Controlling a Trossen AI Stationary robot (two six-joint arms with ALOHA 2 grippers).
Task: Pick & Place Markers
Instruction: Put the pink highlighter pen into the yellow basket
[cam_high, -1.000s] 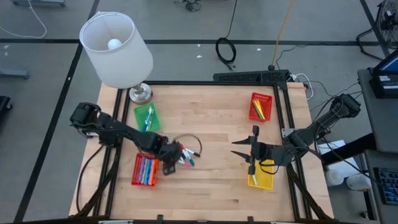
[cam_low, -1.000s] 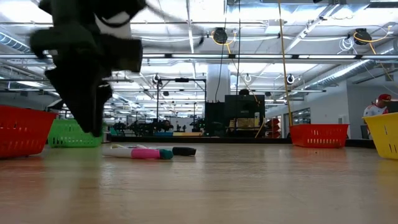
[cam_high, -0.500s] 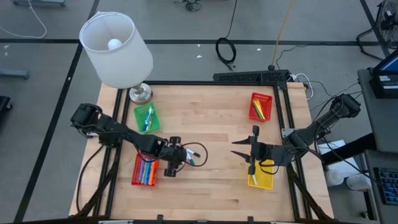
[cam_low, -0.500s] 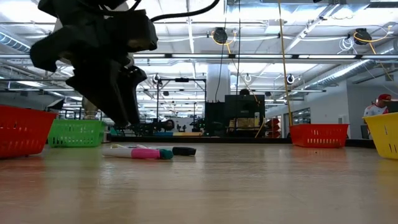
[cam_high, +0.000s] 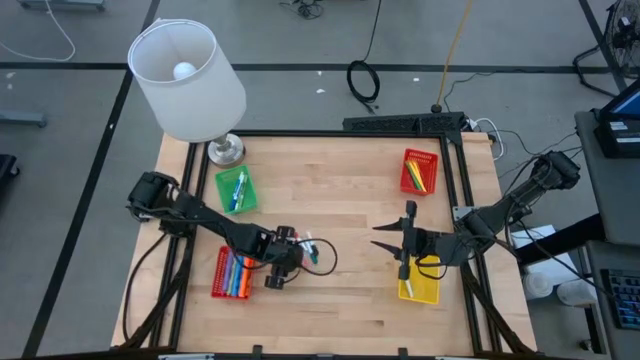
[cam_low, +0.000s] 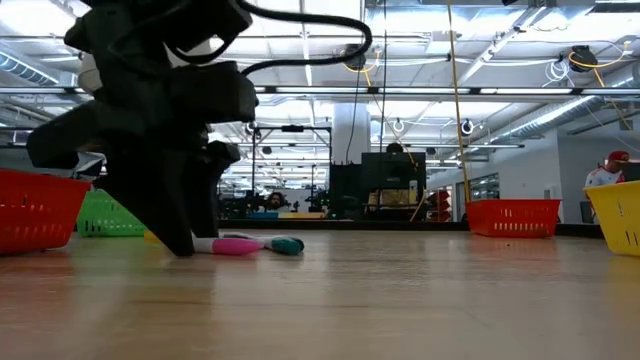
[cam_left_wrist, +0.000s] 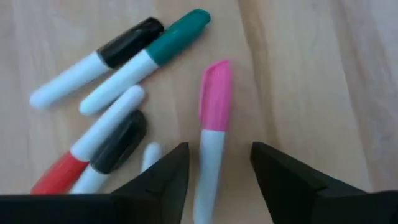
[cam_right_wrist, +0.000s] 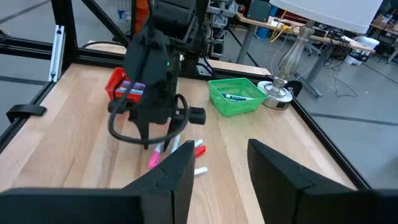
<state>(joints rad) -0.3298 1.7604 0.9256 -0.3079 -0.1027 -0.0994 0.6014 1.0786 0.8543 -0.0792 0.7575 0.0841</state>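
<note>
L claw (cam_left_wrist: 214, 177) down at the counter (cam_high: 350, 200), tips either side of a pink-capped marker (cam_left_wrist: 211, 124) w/ white barrel; jaws part open, straddling the barrel, can't tell if pads touch it yet. Marker lies flat on the wood, not lifted. Loose markers (cam_left_wrist: 112, 93) just beside the pink one: teal cap + white barrel, black cap + white barrel, another black cap, a red end, a plain white barrel; some touching, lying at mixed angles. In low view the L arm stands over the pile w/ pink and teal ends (cam_low: 255, 245) showing past it. Pile sits just beside the red basket (cam_high: 232, 273), which holds a row of coloured markers; green basket (cam_high: 236, 190) near the lamp (cam_high: 190, 80) has a couple of markers in it. R claw (cam_high: 402, 243) held above the counter, well apart from the pile, next to the yellow basket (cam_high: 419, 285); jaws part open, nothing between them. Second red basket (cam_high: 419, 171) beyond the R claw, at the counter's far side, markers inside.
</note>
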